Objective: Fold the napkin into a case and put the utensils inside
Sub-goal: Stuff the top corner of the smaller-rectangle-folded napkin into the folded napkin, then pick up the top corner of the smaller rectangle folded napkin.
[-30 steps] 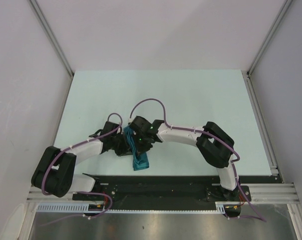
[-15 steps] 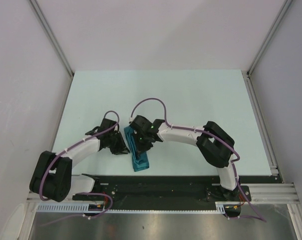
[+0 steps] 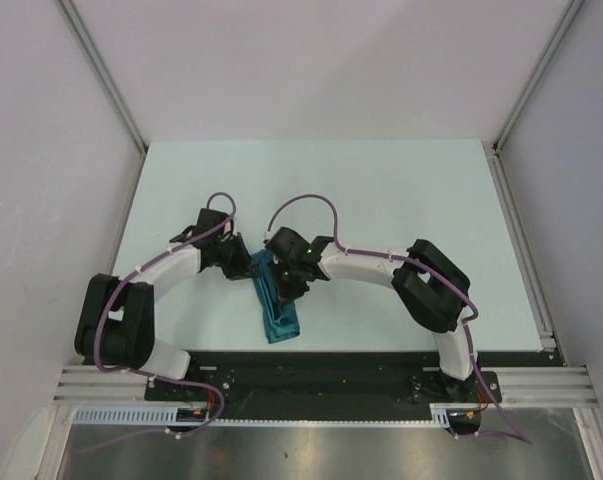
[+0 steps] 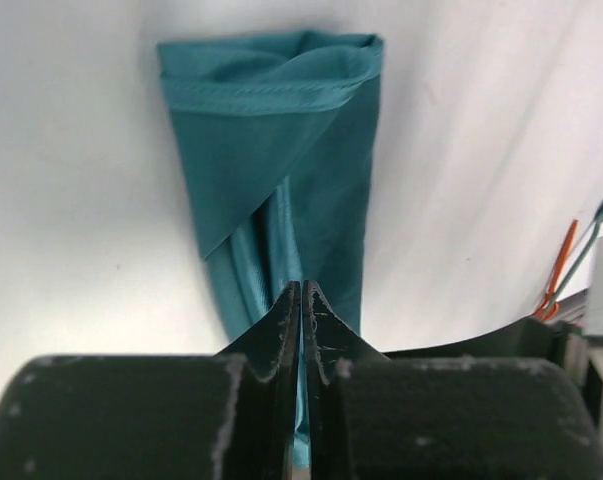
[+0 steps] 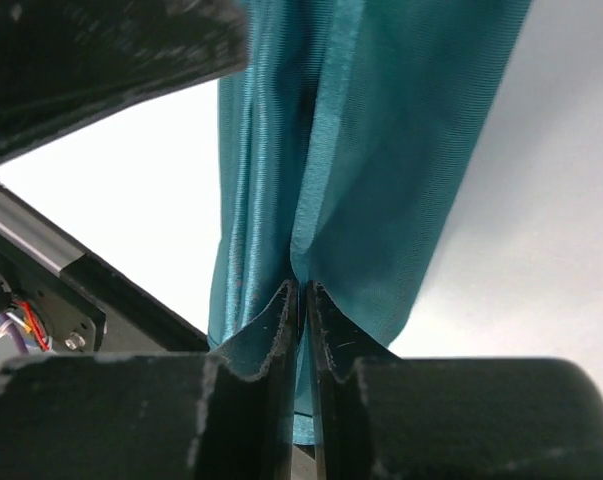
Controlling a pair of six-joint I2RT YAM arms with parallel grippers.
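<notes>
On the left, the left arm (image 3: 161, 275) curves up from its base and bends inward over the pale surface (image 3: 381, 190). The left end effector (image 3: 243, 267) sits just beside the upper left end of the napkin (image 3: 279, 320). In its wrist view, the left end effector (image 4: 301, 287) has its fingers pressed together with only a hairline slit between them. The tips hang over the teal cloth, and it cannot be told whether any fold is caught between them. The napkin (image 4: 281, 150) lies in the middle of the surface near the front edge, folded into a long narrow strip that slants down toward the black base rail. One diagonal flap crosses its top layer, and its hemmed far end is bunched and slightly open. Just to the right, the right end effector (image 3: 281, 285) rests on the upper part of the strip. Its wrist view shows the right end effector (image 5: 299, 287) nearly closed, pinching a lengthwise pleat of the napkin (image 5: 381, 150) that gathers at the tips. Further right, the right arm (image 3: 366, 268) arches back to its base.
</notes>
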